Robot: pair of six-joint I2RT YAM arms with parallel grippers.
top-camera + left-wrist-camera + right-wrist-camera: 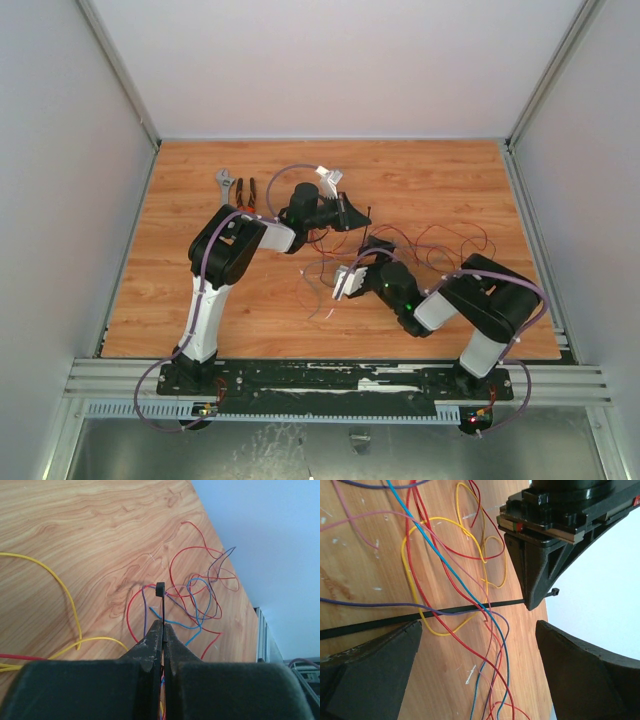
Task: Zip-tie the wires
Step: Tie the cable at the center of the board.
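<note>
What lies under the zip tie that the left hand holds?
Red, yellow, blue and purple wires cross beneath the zip tie, lying on the wooden table. The left hand hides the part it pinches.

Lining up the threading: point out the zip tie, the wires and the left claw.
zip tie (160,589): left wrist view, its head.
wires (196,587): left wrist view, crossing strands.
left claw (163,625): left wrist view, between its fingertips.
</note>
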